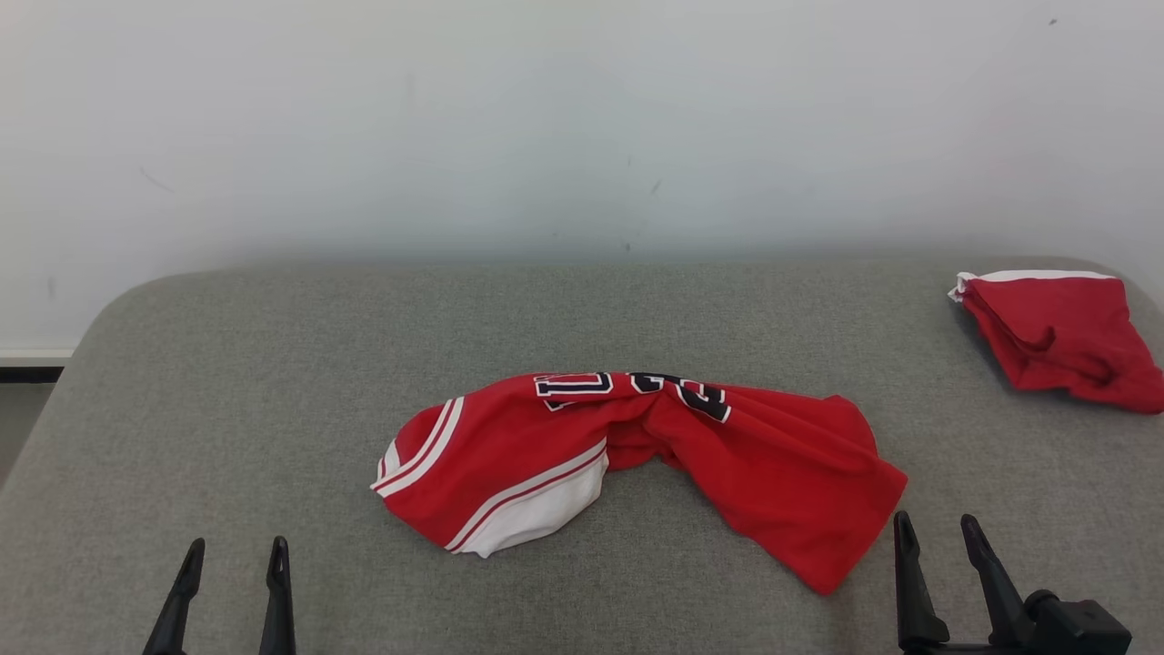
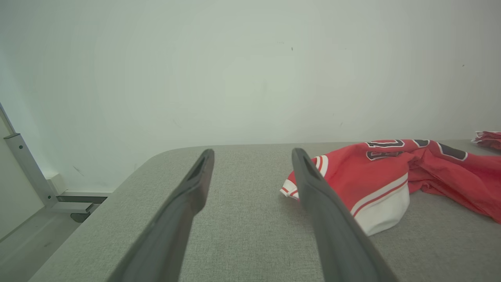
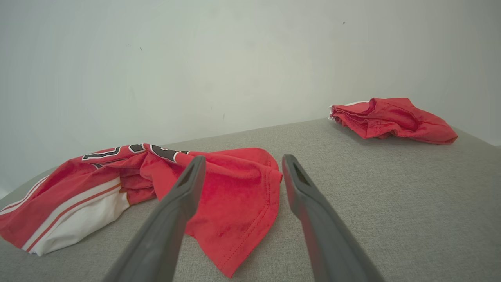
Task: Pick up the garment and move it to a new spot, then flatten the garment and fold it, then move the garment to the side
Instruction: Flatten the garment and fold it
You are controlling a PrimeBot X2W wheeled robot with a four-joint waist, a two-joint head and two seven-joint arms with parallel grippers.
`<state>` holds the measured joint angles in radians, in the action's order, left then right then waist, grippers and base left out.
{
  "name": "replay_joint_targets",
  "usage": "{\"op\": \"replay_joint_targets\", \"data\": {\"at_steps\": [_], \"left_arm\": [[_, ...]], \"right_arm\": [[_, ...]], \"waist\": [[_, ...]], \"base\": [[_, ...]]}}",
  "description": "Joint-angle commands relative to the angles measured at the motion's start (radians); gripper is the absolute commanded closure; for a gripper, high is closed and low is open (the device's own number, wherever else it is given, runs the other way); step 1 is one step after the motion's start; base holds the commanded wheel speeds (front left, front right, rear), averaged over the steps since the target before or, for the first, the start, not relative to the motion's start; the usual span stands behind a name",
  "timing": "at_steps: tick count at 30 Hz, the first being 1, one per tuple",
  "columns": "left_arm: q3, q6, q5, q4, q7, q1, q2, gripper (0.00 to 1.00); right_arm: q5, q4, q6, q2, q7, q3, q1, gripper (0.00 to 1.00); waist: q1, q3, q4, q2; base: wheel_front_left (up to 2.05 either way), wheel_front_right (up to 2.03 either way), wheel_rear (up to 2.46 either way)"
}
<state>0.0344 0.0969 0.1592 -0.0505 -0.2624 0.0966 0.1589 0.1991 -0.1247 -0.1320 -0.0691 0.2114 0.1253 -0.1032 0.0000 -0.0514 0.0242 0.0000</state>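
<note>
**Garment**: red jersey with white trim and dark lettering. Count: one. It lies crumpled and twisted at the middle of the grey surface, toward the near edge. The long axis runs left to right. The white-striped end points left, and the plain red hem points right and near.

**Right pincer**: count one, with two dark fingers spread apart and grasping nothing. It stands at the near right. The garment's hem corner lies well below its left finger, a little to the left. The two arms are about equally near.

**Left pincer**: count one, with two dark fingers spread apart and grasping nothing. It stands at the near left, apart from the striped end, which lies to its right and farther off.

**Second red garment**: white-edged, bunched in a loose fold. Count: one. It sits at the far right of the surface, well apart from the jersey.

**Wall**: pale, behind the far edge. Count: one.

**Judgement:** the first lift looks best begun from the right, where the fingers are still well above the hem. Flattening and folding are not yet done.

**Totals:** two garments, two pincers, four fingers, one surface.
</note>
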Motion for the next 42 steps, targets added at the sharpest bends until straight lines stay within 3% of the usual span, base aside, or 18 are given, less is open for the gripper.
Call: {"op": "replay_joint_targets", "data": {"at_steps": [1, 42], "left_arm": [[0.005, 0.002, -0.009, -0.002, -0.003, 0.006, -0.005, 0.00], [0.019, 0.028, -0.030, -0.060, -0.003, -0.049, -0.017, 0.00]], "right_arm": [[0.000, 0.001, 0.002, 0.002, 0.002, 0.000, 0.002, 0.00], [-0.002, -0.003, 0.002, 0.003, 0.001, -0.001, 0.001, 0.00]], "waist": [[0.0000, -0.001, 0.000, 0.0000], [0.0000, 0.006, -0.014, 0.0000]], "base": [[0.00, 0.00, 0.00], [0.00, 0.00, 0.00]]}}
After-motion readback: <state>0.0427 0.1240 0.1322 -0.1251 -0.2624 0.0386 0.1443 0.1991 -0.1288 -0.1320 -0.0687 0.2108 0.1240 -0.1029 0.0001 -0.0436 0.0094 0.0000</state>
